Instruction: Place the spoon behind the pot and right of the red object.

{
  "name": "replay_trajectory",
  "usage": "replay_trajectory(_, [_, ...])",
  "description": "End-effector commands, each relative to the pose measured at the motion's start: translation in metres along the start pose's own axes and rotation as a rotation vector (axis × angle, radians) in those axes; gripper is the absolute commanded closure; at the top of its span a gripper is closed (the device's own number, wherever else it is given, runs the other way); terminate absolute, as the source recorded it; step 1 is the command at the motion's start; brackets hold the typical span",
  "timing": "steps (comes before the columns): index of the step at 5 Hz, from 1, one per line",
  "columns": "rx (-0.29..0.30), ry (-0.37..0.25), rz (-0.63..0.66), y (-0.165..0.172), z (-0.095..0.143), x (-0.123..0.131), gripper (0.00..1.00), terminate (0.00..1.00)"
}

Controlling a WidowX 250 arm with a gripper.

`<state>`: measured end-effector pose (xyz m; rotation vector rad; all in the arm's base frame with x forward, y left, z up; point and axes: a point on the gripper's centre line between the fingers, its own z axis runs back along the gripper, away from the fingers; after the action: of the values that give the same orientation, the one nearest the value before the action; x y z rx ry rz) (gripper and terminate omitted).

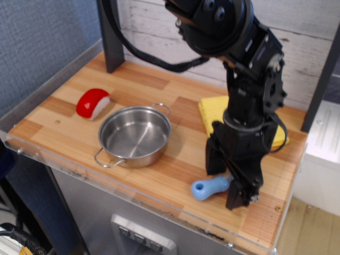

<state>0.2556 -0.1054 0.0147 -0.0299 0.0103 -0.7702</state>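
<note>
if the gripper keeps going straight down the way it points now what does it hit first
Most likely the spoon: the gripper points down at the table with its fingers straddling the spoon's bowl end, only the blue handle showing. Depth is unclear; the fingertips may meet the wood first.

1 spoon, 1 pot, 1 red object, 1 yellow cloth.

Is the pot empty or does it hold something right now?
Empty. The pot stands upright on the wooden counter, and its bare shiny steel bottom shows all the way across.
</note>
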Motion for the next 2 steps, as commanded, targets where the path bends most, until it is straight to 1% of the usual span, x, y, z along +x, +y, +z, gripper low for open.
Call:
replay_trajectory(1, [-0.025,-0.086,0.000,0.0013,0.0015,0.0086,0.00,0.00])
replay_trajectory(2, [-0.009,-0.093,-0.002,0.0017,0.0006,0.0095,1.00,0.00])
